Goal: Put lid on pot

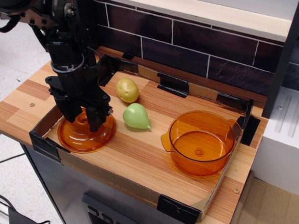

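The orange lid [102, 136] lies flat at the left end of the wooden board, knob up. My black gripper [83, 120] points straight down over it, with a finger on each side of the knob, closed in on it. The lid still rests on the board. The deep orange pot [202, 142] stands empty and upright at the right end, well apart from the gripper.
A yellow potato-like toy [127, 89] and a green pear-like toy [136, 116] lie between lid and pot. A low cardboard wall with black tape [173, 85] rims the board. A dark tiled wall stands behind, and a white unit [283, 137] stands at the right.
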